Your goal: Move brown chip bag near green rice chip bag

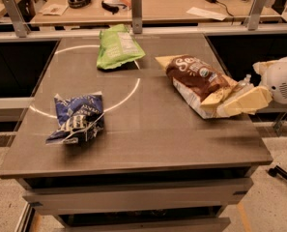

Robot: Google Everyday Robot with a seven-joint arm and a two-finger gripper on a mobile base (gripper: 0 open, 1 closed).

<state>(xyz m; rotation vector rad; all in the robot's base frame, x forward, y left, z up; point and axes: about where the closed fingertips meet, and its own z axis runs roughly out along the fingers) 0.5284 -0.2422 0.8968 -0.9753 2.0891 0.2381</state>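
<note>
My tool was at the big dark brown chip bag with white script, touching the cream end farthest from the painted white ring. Gripping or not, I couldn't tell. That bag lay flat on the grey counter, just outside the ring's right side. The lime-green rice chip bag lay across the ring's far arc, and the crumpled dark blue bag across its near-left arc.

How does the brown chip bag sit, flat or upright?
Flat: brown chip bag lies label-up on table; gripper at its right end.
</note>
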